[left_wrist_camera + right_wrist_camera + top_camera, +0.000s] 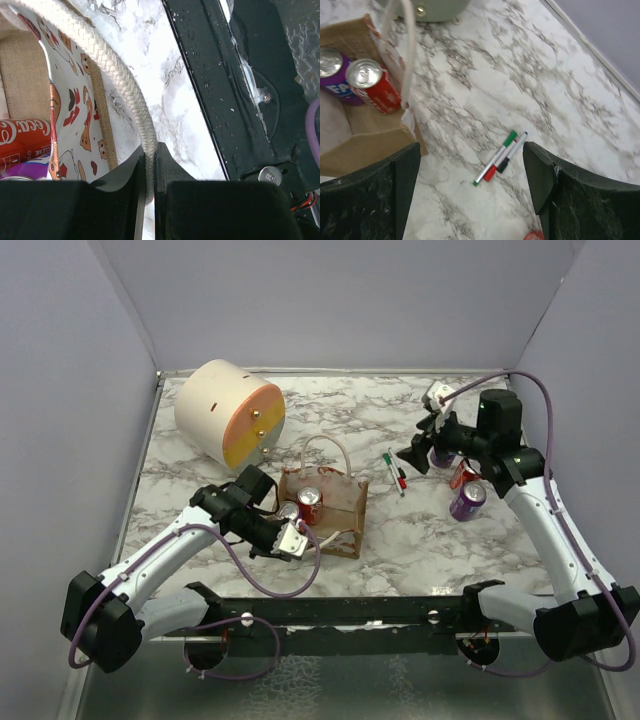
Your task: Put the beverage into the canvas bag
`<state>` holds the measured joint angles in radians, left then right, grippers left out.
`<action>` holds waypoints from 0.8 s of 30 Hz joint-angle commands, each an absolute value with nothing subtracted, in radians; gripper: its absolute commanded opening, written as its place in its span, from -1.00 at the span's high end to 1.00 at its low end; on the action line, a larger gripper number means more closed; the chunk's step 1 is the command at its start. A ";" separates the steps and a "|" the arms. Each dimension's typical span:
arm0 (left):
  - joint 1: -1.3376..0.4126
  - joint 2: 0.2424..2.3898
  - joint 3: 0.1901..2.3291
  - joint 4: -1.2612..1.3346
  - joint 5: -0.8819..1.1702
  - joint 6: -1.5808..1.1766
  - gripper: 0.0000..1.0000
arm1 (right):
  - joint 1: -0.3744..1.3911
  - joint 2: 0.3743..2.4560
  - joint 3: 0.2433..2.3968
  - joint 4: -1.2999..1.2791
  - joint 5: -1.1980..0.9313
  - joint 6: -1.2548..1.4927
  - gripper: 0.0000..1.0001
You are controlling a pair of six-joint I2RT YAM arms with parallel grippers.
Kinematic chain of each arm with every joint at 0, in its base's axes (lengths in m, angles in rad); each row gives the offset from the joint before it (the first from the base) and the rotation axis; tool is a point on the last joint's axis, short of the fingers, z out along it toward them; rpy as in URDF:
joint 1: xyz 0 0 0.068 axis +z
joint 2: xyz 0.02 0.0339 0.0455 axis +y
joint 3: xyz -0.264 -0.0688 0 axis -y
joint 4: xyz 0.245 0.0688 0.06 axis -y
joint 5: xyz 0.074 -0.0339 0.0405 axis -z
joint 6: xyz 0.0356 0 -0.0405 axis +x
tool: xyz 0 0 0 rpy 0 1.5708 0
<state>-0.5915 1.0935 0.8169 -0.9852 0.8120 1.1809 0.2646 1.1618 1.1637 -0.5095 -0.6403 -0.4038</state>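
Note:
The canvas bag (340, 508) stands open at mid-table, with a red can (310, 503) and a purple can (335, 67) inside it. My left gripper (303, 543) is at the bag's near side. In the left wrist view it (149, 167) is shut on the bag's cream braided handle (120, 75). My right gripper (413, 458) hovers open and empty above the marble, right of the bag; in its own view it (472, 175) hangs over the markers (500, 157). Beverage cans stand to its right and nearer the front: two purple ones (467, 500) and a red one (462, 476).
A large cream-and-orange cylinder (230, 412) lies at the back left. The markers (395, 472) lie between the bag and the right arm. A black rail (340, 610) runs along the near edge. Grey walls enclose the table.

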 commanded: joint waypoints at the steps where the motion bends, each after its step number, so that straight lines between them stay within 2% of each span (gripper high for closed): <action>1: -0.605 1.102 0.828 -1.000 0.745 1.164 0.81 | 0.117 1.114 1.114 -0.533 -0.574 -0.333 -0.64; 10: -0.614 1.101 0.829 -0.968 0.762 1.140 0.81 | -0.026 1.262 1.199 -0.563 -0.388 -0.345 -0.70; 24: -0.618 1.104 0.812 -0.945 0.744 1.120 0.81 | -0.068 1.591 1.329 -0.536 -0.239 -0.450 -0.86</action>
